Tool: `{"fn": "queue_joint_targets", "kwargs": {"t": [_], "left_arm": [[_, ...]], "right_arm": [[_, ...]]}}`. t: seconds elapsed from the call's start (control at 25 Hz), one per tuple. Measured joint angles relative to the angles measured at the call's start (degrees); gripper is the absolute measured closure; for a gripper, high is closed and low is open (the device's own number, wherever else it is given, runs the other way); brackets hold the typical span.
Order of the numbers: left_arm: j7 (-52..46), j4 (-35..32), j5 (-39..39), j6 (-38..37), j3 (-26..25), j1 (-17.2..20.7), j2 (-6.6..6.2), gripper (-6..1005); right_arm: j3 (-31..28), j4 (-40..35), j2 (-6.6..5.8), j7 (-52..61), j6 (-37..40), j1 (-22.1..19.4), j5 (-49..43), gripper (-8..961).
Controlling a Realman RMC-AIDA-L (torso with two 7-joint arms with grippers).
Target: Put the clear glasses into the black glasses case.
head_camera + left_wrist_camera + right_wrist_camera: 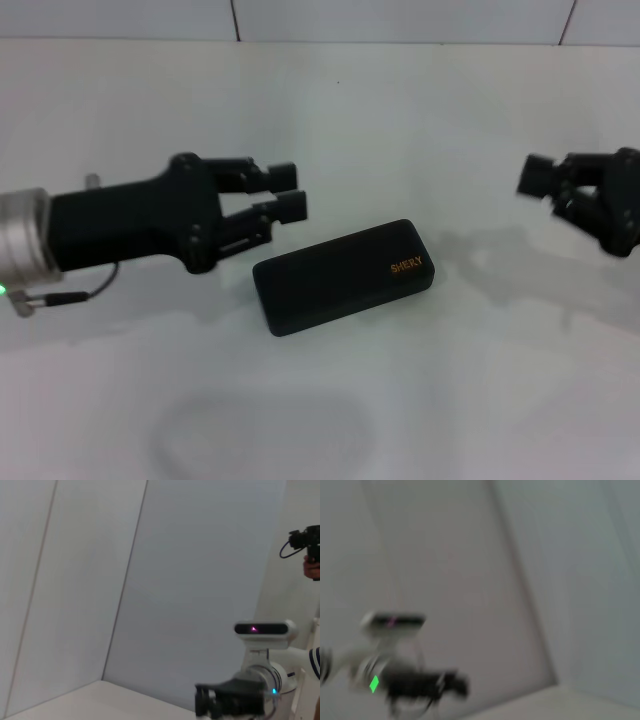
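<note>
Faintly visible at the near edge of the white table (480,400), the fully transparent plastic glasses (262,440) lie flat, their one-piece wraparound lens and thin arms showing only as a pale outline, well apart from both arms. On the left side the left claw (290,192), a black two-fingered claw on a black arm with a silver wrist ring, reaches in level above the table; its two fingers are nearly closed with only a small gap between them and hold nothing, their tips near the left end of the case but not touching it. Just beyond the glasses, at the middle of the table, the slim rectangular black glasses case (342,275) with rounded corners rests shut, set at a slant, its small orange lettering on the right end. Over at the right edge the right claw (545,185), also black, hangs above the table, well apart from the case; only part of it is in view, and I cannot tell whether its fingers are spread or pressed together.
</note>
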State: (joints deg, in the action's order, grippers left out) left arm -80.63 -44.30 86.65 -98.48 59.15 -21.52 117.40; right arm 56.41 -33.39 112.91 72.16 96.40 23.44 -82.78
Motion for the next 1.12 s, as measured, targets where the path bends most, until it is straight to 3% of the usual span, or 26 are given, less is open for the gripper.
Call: {"fn": "queue_joint_targets", "kwargs": {"t": [0.24,0.64,0.88,1.12], "left_arm": [[-3.3,-1.9,0.7,-2.7,-1.8,0.6,-1.40,650],[2.0,-1.7,4.4,-7.2,-1.9,1.1,-2.74,229],[2.4,-1.4,5.4,-7.2,-1.9,1.3,-2.32,185],[3.5,-0.1,5.8,-7.2,-1.9,1.7,-1.61,169]], "right_arm": [[1.5,-12.8,3.01,0.5,0.3,0.6,-9.0,858],[13.4,-26.0,2.69,2.1,-2.8,0.9,-10.4,468],[15.1,-28.1,2.90,1.9,-3.8,1.1,-11.5,227],[15.9,-27.0,3.12,1.6,-4.9,0.3,-11.0,231]]}}
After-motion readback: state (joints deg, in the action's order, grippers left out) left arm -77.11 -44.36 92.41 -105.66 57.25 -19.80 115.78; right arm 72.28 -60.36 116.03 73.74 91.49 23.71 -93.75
